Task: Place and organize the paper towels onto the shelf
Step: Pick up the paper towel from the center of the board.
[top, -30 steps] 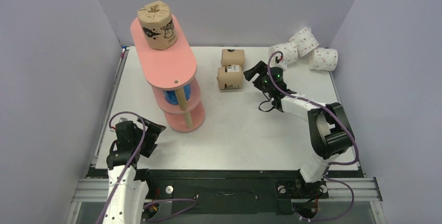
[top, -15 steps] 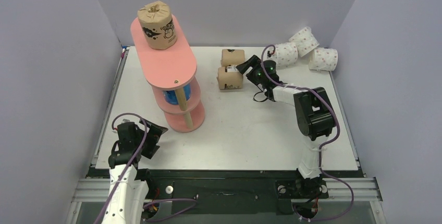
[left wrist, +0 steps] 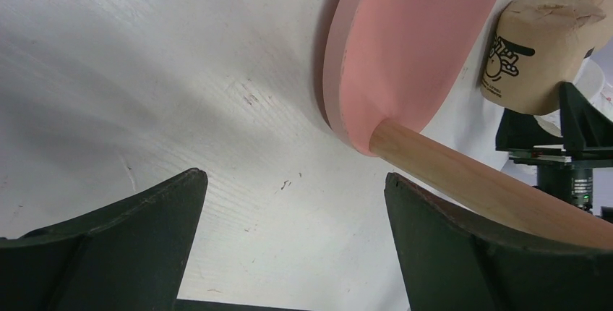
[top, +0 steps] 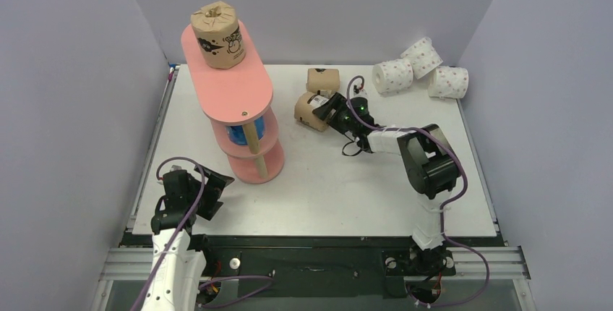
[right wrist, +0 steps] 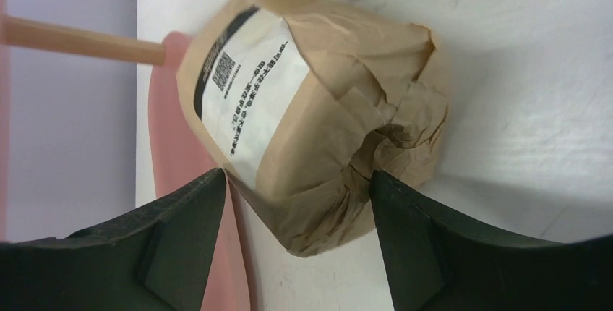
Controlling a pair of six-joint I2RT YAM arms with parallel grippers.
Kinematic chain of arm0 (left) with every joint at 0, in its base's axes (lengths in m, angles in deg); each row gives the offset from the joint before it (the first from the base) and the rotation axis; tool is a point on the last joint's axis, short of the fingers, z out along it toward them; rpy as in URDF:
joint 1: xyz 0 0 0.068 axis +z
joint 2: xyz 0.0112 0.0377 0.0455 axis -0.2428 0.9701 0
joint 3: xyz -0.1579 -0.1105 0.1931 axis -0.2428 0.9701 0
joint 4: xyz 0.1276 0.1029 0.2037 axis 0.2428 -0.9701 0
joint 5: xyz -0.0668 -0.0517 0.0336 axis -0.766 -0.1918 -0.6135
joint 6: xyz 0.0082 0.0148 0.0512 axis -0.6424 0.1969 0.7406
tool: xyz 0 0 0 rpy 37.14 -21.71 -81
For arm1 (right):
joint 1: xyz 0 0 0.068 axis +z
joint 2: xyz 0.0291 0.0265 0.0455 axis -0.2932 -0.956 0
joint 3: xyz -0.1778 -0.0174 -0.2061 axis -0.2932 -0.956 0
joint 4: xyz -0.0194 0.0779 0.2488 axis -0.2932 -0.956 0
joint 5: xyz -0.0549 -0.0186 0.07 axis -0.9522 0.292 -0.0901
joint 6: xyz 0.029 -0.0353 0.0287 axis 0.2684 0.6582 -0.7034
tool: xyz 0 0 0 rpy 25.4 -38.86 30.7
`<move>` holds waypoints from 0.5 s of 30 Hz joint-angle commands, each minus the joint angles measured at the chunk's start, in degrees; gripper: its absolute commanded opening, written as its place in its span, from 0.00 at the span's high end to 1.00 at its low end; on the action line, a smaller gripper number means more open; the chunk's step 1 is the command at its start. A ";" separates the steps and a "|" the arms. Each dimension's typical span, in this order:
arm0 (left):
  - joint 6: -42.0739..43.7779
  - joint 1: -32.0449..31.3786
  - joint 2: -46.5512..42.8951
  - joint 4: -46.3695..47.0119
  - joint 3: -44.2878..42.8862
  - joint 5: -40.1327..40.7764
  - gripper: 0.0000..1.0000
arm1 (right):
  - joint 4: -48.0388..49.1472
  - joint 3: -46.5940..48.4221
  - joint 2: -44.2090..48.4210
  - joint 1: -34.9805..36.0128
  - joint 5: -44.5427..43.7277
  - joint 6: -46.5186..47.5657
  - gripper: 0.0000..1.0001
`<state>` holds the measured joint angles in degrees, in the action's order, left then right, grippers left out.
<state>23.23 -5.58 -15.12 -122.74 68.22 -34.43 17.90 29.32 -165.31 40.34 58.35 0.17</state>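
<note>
Left arm [top: 168, 257]: folded close over its base, forearm short and upright, wrist bent right. Left gripper [top: 217, 184] hangs low, pointing down and to the right. In the left wrist view its two dark fingers [left wrist: 108, 246] stand far apart, nothing between them.

Right arm [top: 431, 170]: rises from its base to a high elbow, then stretches far forward and left, forearm sloping down. Green light on the wrist [top: 359, 114]. Right gripper [top: 327, 108] is low, jaws wide, astride a brown roll [right wrist: 318, 101]. Both fingers [right wrist: 173, 239] meet the wrapper. Can't tell if they squeeze it.
</note>
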 commanded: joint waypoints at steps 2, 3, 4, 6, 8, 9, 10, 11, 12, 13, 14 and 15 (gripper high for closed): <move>0.12 0.45 -0.74 3.15 0.43 -1.37 0.07 | 3.15 -5.07 7.07 3.17 -1.66 -1.15 0.31; 0.12 0.47 -0.82 3.27 0.51 -1.40 0.07 | 3.25 -5.67 7.61 3.50 -2.26 -1.17 0.31; 0.12 0.48 -0.84 3.26 0.55 -1.45 0.07 | 3.35 -6.67 8.66 3.60 -2.50 -1.23 0.31; 0.19 0.49 -0.93 3.33 0.66 -1.59 0.07 | 3.29 -7.51 9.84 3.56 -3.20 -1.25 0.31; 0.29 0.49 -1.03 3.35 0.60 -1.60 0.07 | 2.96 -7.74 10.53 3.46 -3.58 -1.00 0.31; 0.36 0.49 -1.14 3.30 0.59 -1.60 0.07 | 2.82 -7.80 10.66 3.39 -3.82 -0.97 0.30; 0.38 0.50 -1.17 3.28 0.53 -1.60 0.07 | 2.79 -7.82 10.73 3.42 -3.94 -0.94 0.30; 0.45 0.50 -1.24 3.22 0.52 -1.60 0.07 | 2.71 -7.58 10.62 3.47 -4.17 -0.98 0.30; 0.42 0.45 -1.31 3.13 0.49 -1.65 0.07 | 2.60 -7.41 10.44 3.51 -4.29 -0.93 0.30; 0.40 0.47 -1.41 3.06 0.41 -1.67 0.07 | 2.21 -6.97 10.11 3.45 -4.57 -0.84 0.30; 0.35 0.49 -1.58 3.01 0.41 -1.68 0.07 | 1.99 -6.70 9.88 3.43 -4.75 -0.72 0.30; 0.42 0.49 -1.70 2.95 0.42 -1.69 0.07 | 1.48 -6.11 9.33 3.34 -5.17 -0.65 0.30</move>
<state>23.23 -5.58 -15.96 -121.75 68.81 -35.35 17.90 21.59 -156.94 44.03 55.66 -0.66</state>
